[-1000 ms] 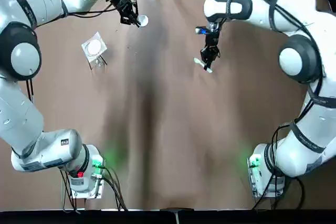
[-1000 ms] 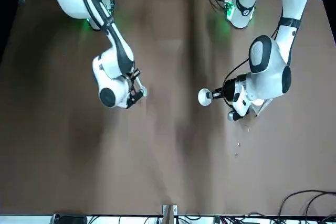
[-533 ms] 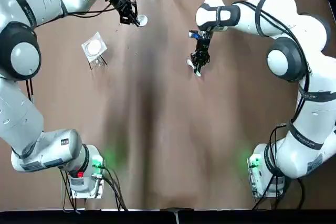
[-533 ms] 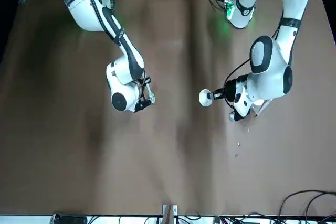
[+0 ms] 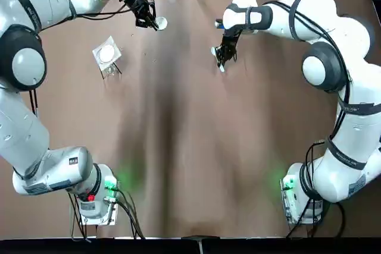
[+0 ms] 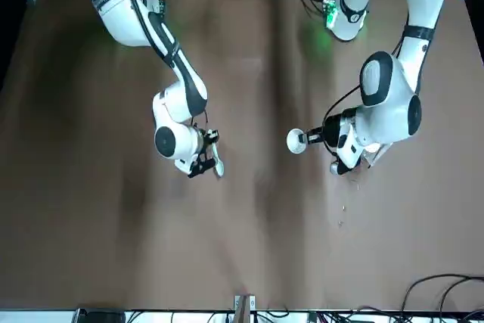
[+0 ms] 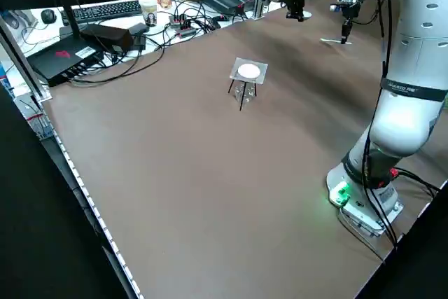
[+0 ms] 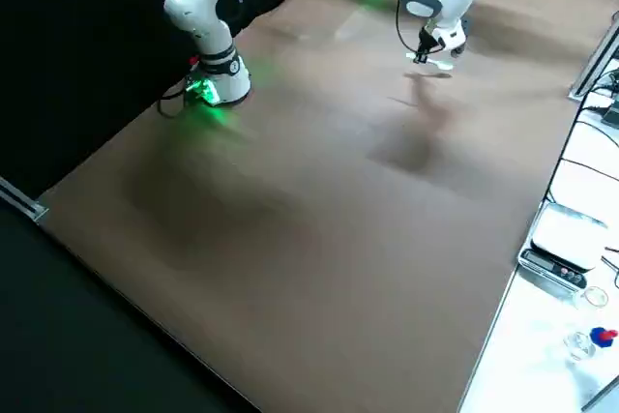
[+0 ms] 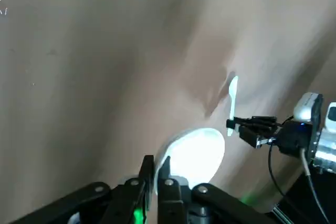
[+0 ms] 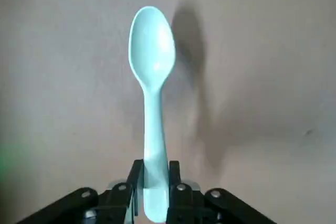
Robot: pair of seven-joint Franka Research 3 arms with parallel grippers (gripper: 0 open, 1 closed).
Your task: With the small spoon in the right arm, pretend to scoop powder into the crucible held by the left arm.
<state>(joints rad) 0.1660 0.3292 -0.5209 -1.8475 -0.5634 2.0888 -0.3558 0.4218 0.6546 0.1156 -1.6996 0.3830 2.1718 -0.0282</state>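
The right gripper (image 10: 156,174) pinches the small spoon (image 10: 152,77) at the very end of its handle. Its jaws are pressed onto the thin stem, and the whole bowl sticks out ahead of the fingers with its hollow face turned to the wrist camera. The left gripper (image 9: 156,163) has its jaws drawn nearly together on the near wall of the white crucible (image 9: 194,153), which it holds clear of the table with its mouth open.

Seen from above, the spoon is well apart from the crucible, off to the side where the right arm stands and a little nearer the robot's bases. Nothing lies between them. A small wire stand (image 5: 107,55) with a white disc on top sits on the crucible's other side, out of the way.

The step in hand looks like the approach. With such a short grip on a long lever, the spoon is likely to swing or twist if hurried. A smooth carry with the hollow face up seems best. It should arrive above the crucible's rim rather than level with it, then roll gently so the tip dips over the mouth. Touching the rim risks levering the crucible out of its thin pinch, so the left arm should hold steady.
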